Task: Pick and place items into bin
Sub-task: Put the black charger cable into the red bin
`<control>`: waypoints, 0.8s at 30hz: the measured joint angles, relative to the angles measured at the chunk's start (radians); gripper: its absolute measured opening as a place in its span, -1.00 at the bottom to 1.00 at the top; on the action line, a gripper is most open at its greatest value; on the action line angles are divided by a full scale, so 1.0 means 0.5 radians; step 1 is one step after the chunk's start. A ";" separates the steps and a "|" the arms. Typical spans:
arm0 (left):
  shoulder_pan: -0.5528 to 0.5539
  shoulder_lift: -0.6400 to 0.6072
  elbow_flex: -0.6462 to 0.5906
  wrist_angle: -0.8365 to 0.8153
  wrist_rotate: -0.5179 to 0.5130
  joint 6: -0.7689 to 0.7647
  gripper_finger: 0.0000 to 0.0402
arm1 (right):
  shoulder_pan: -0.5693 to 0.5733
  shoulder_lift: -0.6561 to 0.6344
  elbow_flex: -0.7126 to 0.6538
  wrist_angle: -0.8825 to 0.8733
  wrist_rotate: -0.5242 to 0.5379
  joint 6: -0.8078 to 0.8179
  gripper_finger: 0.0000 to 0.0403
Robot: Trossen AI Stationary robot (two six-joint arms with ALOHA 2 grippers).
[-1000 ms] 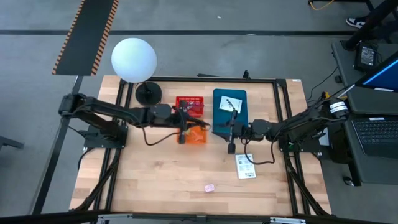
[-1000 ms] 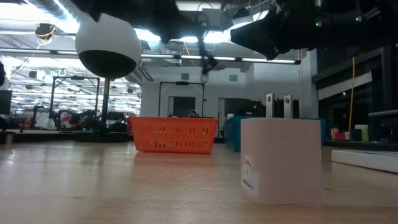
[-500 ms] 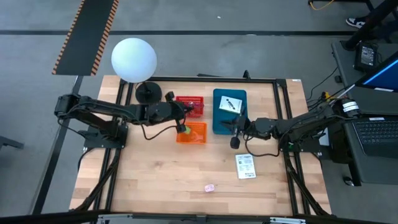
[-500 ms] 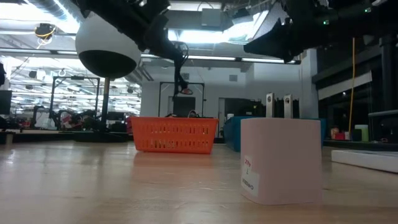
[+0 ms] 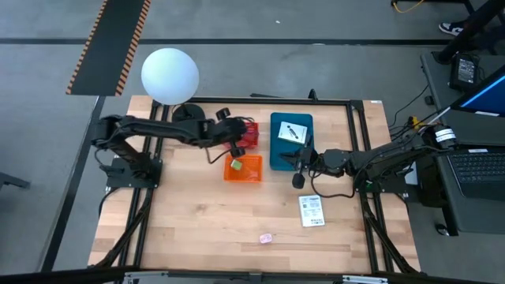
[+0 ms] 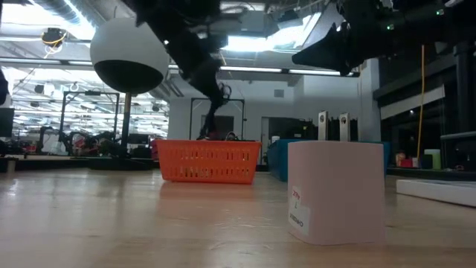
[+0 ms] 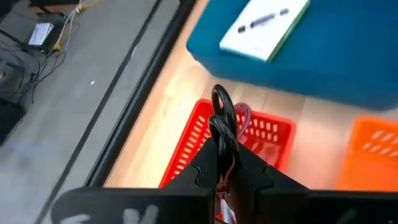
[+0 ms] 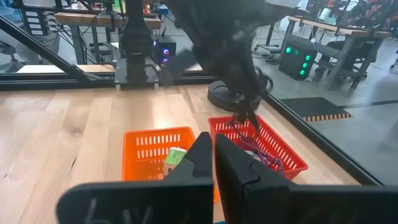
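Observation:
My left gripper (image 5: 236,145) is shut on a black cord (image 7: 221,116) above the red basket (image 7: 261,134), which holds a dark-red cord (image 7: 244,115). Beside it stands the orange basket (image 5: 244,168) with a green-and-white item (image 8: 176,158) inside. A white packet (image 5: 292,132) lies on the teal bin (image 5: 278,151). Another white packet (image 5: 311,210) and a tiny pink piece (image 5: 266,237) lie on the table. My right gripper (image 5: 290,163) hovers shut at the teal bin's near edge, with nothing in it. My left gripper pinches the black cord between its two shut fingers, and a loop (image 7: 219,102) sticks out past the fingertips. The rest of the cord (image 6: 216,112) hangs slack below the gripper, over the red basket. Whether its lower end touches the basket I cannot tell.
A white globe lamp (image 5: 170,75) on a black base (image 5: 188,117) stands at the far left corner. A black frame (image 5: 359,150) runs around the table. Bare wood lies toward the near edge. A pale block (image 6: 335,192) stands close to the low camera.
My left gripper has gone from above the orange basket toward the table's far edge and now hangs over the red basket. It stayed shut on the black cord, which swung along and now dangles lower.

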State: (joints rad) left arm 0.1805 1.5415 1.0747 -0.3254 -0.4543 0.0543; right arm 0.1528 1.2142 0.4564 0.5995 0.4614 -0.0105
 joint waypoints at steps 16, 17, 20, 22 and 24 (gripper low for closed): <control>0.021 0.476 0.253 -0.240 -0.194 0.287 -0.91 | -0.001 0.001 0.000 -0.095 -0.004 0.003 -1.00; 0.021 0.486 0.253 -0.241 -0.198 0.286 -0.91 | -0.001 0.001 0.000 -0.093 -0.004 0.003 -1.00; 0.022 0.489 0.253 -0.237 -0.207 0.286 -0.90 | -0.001 0.001 0.000 -0.091 -0.004 0.003 -1.00; 0.017 0.488 0.253 -0.238 -0.207 0.286 -0.88 | -0.001 0.001 0.000 -0.091 -0.004 0.004 -1.00; 0.009 0.480 0.253 -0.234 -0.206 0.286 -0.85 | -0.001 0.001 0.000 -0.091 -0.003 0.006 -1.00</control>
State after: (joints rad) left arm 0.1849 1.7814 1.2011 -0.4424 -0.5571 0.1974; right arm 0.1524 1.2148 0.4564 0.5541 0.4599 -0.0077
